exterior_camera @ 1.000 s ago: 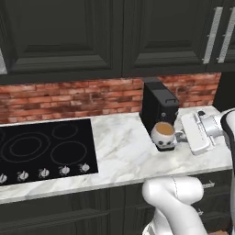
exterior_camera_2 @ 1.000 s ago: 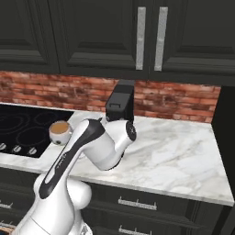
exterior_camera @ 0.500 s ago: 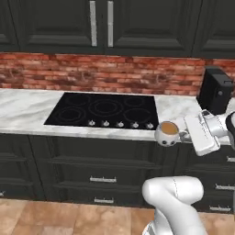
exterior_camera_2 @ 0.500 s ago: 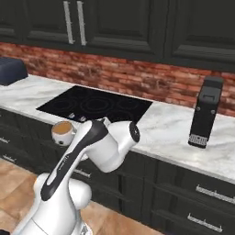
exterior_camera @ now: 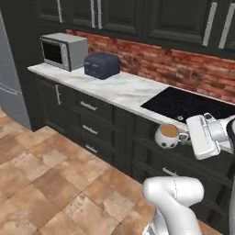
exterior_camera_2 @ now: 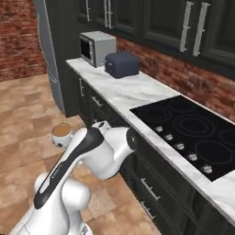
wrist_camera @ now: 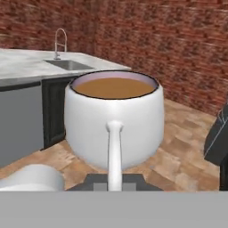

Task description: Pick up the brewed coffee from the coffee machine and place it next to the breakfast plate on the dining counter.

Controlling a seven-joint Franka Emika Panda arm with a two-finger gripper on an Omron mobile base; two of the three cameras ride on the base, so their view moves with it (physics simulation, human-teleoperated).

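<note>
Kitchen: you had dark cabinets, a red brick backsplash and a brown tiled floor around you.
Counter: you saw the marble counter carrying a grey microwave at its far end, a dark blue toaster beside that, and the black cooktop nearer the arm.
Gripper: you had the gripper out in front of the lower cabinets, over the floor, fingers clenched on the handle of the brewed coffee.
Mug: you saw the brewed coffee held upright in the air, off every surface, higher than the counter top; in the right base view it sat at the end of the arm, over the tiles.
Contents: you could see light-brown coffee near the rim, lying level.
Hand view: you had the mug close in front, handle toward the camera and running down between the fingers.
Beyond the mug: you saw another counter with a sink and a tap, a brick wall behind it.
</note>
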